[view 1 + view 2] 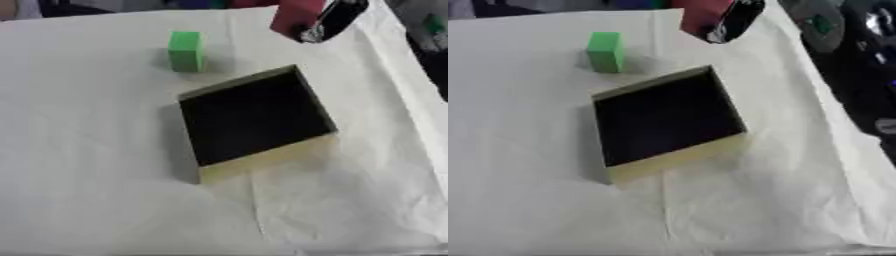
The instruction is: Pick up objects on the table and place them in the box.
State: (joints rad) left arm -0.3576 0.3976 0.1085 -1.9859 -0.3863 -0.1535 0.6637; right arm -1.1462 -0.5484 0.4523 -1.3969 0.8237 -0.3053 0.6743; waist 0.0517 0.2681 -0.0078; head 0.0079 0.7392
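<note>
**Trainee:** Where is the block I'm carrying right now?

**Coach:** You have the red block up at the far edge of the table, beyond the box's far right corner and clear of the cloth. Your right hand comes in from the upper right and has its fingers round the block; only part of the hand shows, so I can't say how deep the block sits in it.

**Trainee:** And the box?

**Coach:** The box lies open in the middle of the white cloth, turned askew, its dark inside empty as far as I can see. Its pale near wall faces you.

**Trainee:** How do I finish this step well?

**Coach:** I judge you are mid-carry. Bring the block toward yourself until it hangs over the middle of the dark opening, not over the far rim. Lower it inside the walls before you let go, so it doesn't bounce out or catch an edge.

**Trainee:** Anything to avoid?

**Coach:** The green block stands near the box's far left corner, well apart from your path; leave it for later. Your left hand isn't showing.
</note>
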